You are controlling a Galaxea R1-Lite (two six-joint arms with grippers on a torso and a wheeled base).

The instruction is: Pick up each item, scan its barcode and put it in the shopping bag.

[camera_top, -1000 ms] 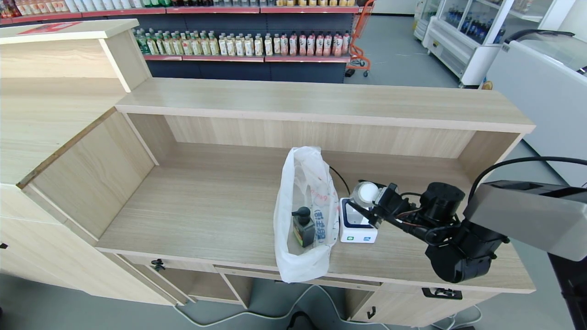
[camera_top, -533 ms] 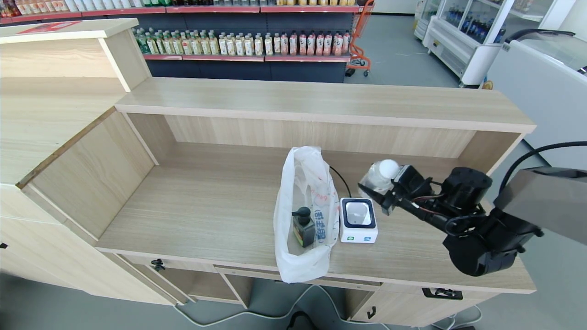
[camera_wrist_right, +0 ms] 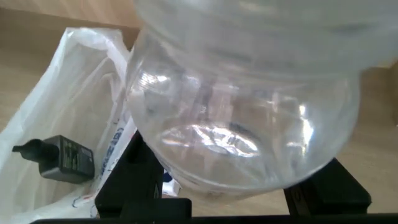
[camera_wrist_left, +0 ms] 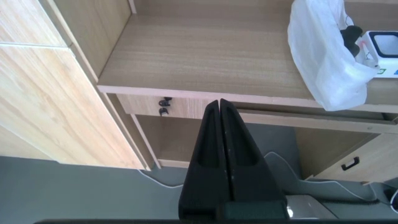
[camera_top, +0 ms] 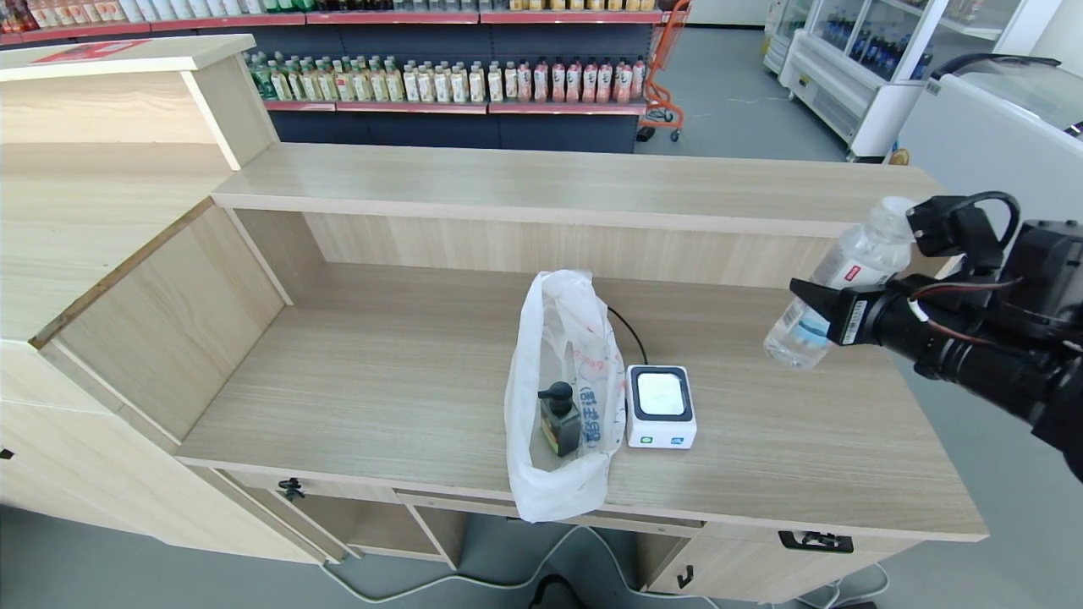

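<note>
While the right gripper (camera_top: 825, 300) is clamped on the water bottle (camera_top: 854, 266), it holds the bottle in the air over the right end of the worktop (camera_top: 381, 381), toward the back right corner. The bottle is clear, with a white label, and it is tilted: its cap points up and toward the right edge, and its base points down toward the middle of the worktop. It touches neither the worktop nor the scanner (camera_top: 661, 406) and is well apart from both.

The scanner is a small white box with a light window on top. It stands near the front edge, a little right of the middle. A dark cable (camera_top: 630, 331) runs from behind it toward the back edge. Just beside the scanner, on its left, the white shopping bag (camera_top: 563, 338) stands open, and its lower end hangs a little over the front edge. Inside the bag a dark pump bottle (camera_top: 559, 420) stands upright.

The left gripper (camera_wrist_left: 219, 143) is off the worktop, above and in front of its front edge, with its two fingers pressed together on nothing.

Behind the worktop a higher wooden ledge (camera_top: 592, 186) runs along the back edge.
</note>
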